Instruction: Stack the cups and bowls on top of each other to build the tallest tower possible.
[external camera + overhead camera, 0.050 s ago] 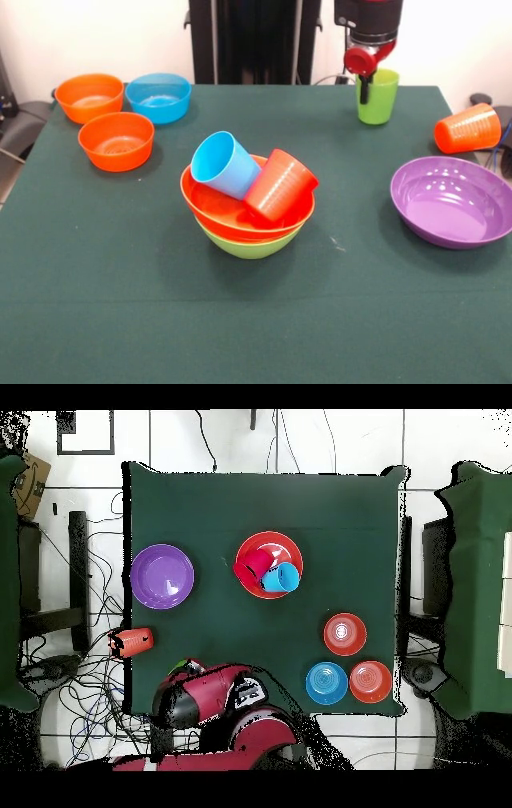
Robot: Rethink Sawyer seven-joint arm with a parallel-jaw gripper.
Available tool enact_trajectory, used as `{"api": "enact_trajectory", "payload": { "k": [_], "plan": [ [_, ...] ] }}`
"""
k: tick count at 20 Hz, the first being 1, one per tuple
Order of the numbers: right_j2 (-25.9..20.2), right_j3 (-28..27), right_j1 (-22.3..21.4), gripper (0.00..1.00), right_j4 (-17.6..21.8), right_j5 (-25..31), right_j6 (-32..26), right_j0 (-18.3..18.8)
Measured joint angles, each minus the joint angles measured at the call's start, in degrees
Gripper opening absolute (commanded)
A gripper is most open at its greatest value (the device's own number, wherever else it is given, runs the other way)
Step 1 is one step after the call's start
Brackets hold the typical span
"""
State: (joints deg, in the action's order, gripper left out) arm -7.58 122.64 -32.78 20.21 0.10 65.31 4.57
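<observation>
gripper (365, 90) hangs at the green cup (378, 98), one dark finger over its rim; whether the fingers grip it, cannot tell. overhead, the arm hides that cup. tower (248, 212) mid-bench: red bowl in green bowl, blue cup (224, 164) and red cup (280, 186) tipped inside

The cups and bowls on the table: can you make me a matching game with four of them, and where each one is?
Things:
1. lime green cup
2. orange cup
3. light blue cup
4. purple bowl

Places:
A. lying on its side on the table
B. leaning inside the orange-red bowl
C. standing under the gripper
D. upright, with nothing in it

Pairs: 1-C, 2-A, 3-B, 4-D
</observation>
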Motion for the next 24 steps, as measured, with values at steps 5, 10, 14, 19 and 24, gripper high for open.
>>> {"api": "enact_trajectory", "payload": {
  "k": [5,10,14,19,24],
  "plan": [
    [0.0,-0.1,0.0,0.0,0.0,-0.1,0.0,-0.2],
    [-0.2,0.0,-0.7,0.0,0.0,-0.1,0.0,0.1],
    [-1.1,0.5,-3.0,0.0,0.0,0.0,0.0,1.8],
    [-1.7,0.8,-8.1,0.0,0.0,1.3,0.0,5.1],
    [-3.4,0.8,-14.2,0.0,0.1,4.4,0.0,9.7]
  ]
}}
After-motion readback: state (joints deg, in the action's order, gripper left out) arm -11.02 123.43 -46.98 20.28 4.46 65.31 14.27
